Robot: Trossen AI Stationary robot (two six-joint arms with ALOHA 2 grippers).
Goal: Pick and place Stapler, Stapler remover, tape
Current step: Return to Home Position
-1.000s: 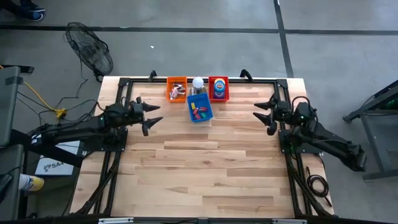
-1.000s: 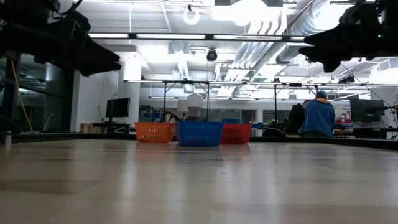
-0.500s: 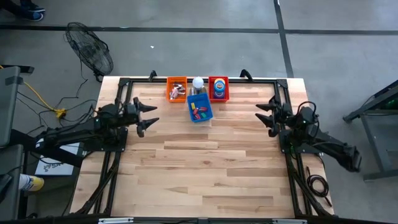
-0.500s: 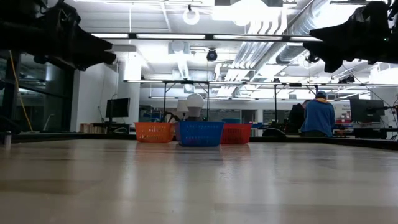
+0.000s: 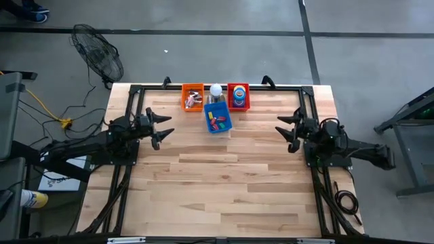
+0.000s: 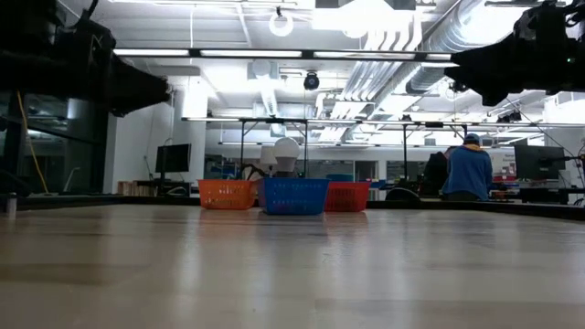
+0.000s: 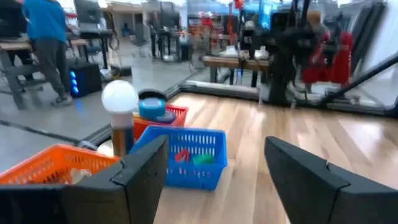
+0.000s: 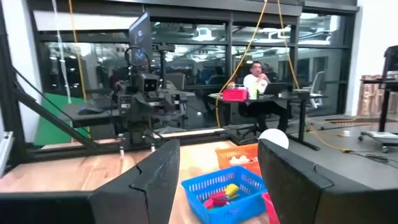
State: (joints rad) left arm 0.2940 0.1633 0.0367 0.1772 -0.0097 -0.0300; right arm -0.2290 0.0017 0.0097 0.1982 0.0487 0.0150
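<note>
Three small baskets stand at the table's far edge. The red basket (image 5: 238, 96) holds tape rolls (image 7: 152, 108) of different colours stacked on one another. Small coloured pieces lie in the blue basket (image 5: 218, 119), and pinkish pieces in the orange basket (image 5: 192, 96); which of them are the stapler and the stapler remover, I cannot tell. My left gripper (image 5: 167, 125) hovers open at the table's left side, pointing level toward the baskets. My right gripper (image 5: 285, 132) hovers open at the right side, facing left. Neither has anything between its fingers.
A bottle with a white ball top (image 5: 216, 90) stands between the orange and red baskets. A black frame (image 5: 135, 91) runs along the table's far and side edges. Bare wooden tabletop (image 5: 224, 183) stretches from the baskets to the near edge. A person (image 6: 468, 169) stands in the room beyond.
My left gripper has hardly moved. My right arm has turned a little, its gripper still facing the table's left. Both stay open; the baskets have not moved.
</note>
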